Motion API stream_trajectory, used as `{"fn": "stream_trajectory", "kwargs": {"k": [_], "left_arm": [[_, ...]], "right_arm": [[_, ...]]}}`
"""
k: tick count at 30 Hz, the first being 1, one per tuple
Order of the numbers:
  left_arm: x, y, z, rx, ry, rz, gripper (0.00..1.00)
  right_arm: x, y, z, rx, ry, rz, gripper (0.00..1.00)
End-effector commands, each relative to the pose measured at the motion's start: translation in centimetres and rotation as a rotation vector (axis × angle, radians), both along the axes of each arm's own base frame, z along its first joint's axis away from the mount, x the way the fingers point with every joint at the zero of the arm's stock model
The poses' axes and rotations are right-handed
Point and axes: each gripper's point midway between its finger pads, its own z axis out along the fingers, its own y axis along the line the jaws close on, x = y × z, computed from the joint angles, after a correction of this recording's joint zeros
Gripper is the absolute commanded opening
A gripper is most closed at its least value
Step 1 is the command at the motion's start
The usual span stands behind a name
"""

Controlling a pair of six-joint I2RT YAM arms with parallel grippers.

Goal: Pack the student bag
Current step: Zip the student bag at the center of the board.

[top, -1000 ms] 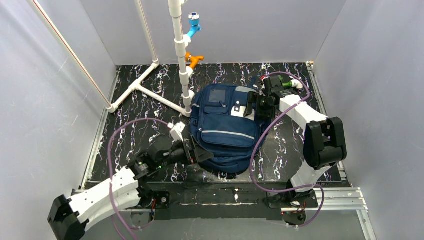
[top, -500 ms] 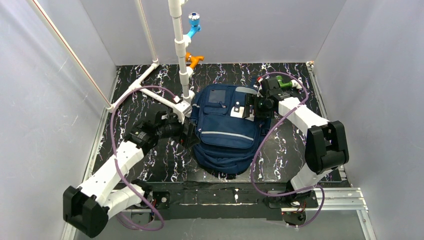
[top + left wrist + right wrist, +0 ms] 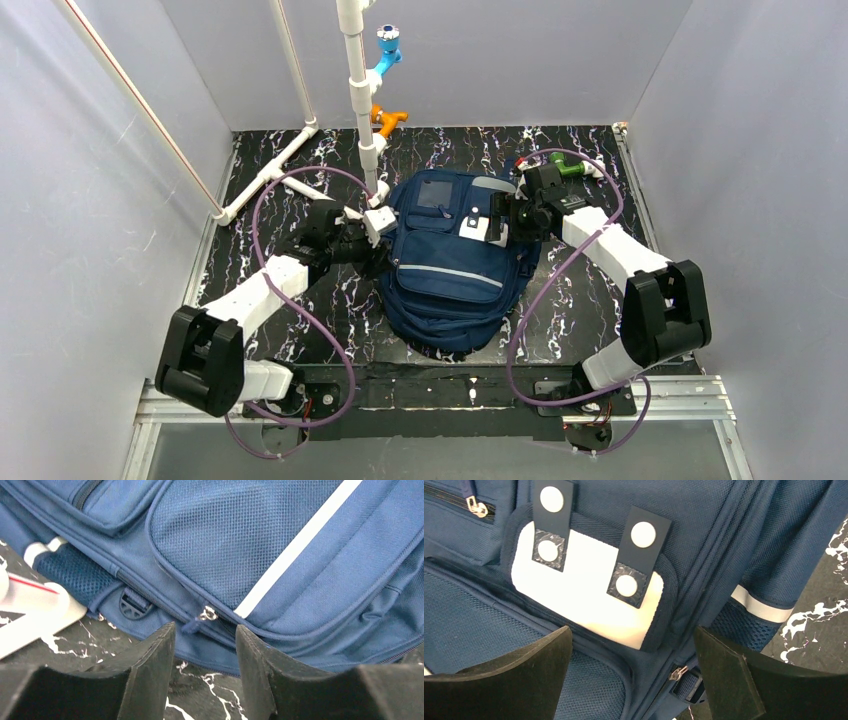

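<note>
A large navy-blue fabric backpack (image 3: 452, 272) lay flat in the middle of a black marbled table (image 3: 450, 150). The left gripper (image 3: 205, 630), jaws narrowly apart and empty, sat at the backpack's left edge by a zip pull (image 3: 194, 624). The right gripper (image 3: 633, 632), jaws wide, hovered over the white patch (image 3: 584, 600).

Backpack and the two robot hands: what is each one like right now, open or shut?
student bag: lying flat, front side up; the zips in view look shut.
zip pull: hanging loose at the front pocket's edge, not gripped.
left gripper: open, empty, jaws just short of the zip pull.
right gripper: wide open, empty, over the white patch.
</note>
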Motion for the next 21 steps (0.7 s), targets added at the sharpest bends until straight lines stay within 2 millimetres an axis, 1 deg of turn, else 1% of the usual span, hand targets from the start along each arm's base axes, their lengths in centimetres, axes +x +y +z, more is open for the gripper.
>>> {"fn": "stream_trajectory", "kwargs": {"k": [1, 3, 5, 8, 9, 13, 15, 18, 21], "left_arm": [[1.4, -1.1, 0.7, -0.019, -0.107, -0.109, 0.48], [0.9, -0.8, -0.8, 0.011, -0.082, -0.128, 0.51], [0.9, -0.5, -1.7, 0.034, -0.081, -0.130, 0.56], [1.0, -0.3, -2.0, 0.047, -0.090, -0.127, 0.60], [1.4, -0.4, -1.7, 0.039, -0.115, -0.125, 0.60], [1.0, -1.5, -1.4, -0.016, -0.078, -0.158, 0.59], [0.4, -2.3, -1.6, -0.039, -0.048, -0.187, 0.57], [-0.3, -2.8, -1.6, -0.049, -0.014, -0.219, 0.55], [-1.6, -3.3, -1.4, -0.069, 0.055, -0.257, 0.52]], "right_arm": [[-1.0, 1.3, 1.5, 0.047, -0.030, 0.051, 0.98], [-0.9, 1.5, 1.8, 0.055, -0.032, 0.062, 0.99], [-0.8, 1.6, 2.1, 0.059, -0.036, 0.069, 0.98], [-0.9, 1.6, 2.2, 0.058, -0.037, 0.074, 0.98], [-1.0, 1.6, 2.1, 0.061, -0.034, 0.076, 0.98], [-1.1, 1.9, 1.7, 0.078, -0.020, 0.074, 0.98], [-1.0, 2.2, 1.8, 0.092, -0.016, 0.074, 0.98], [-0.9, 2.5, 1.8, 0.106, -0.008, 0.077, 0.98], [-0.7, 2.7, 1.9, 0.109, -0.008, 0.072, 0.98]]}}
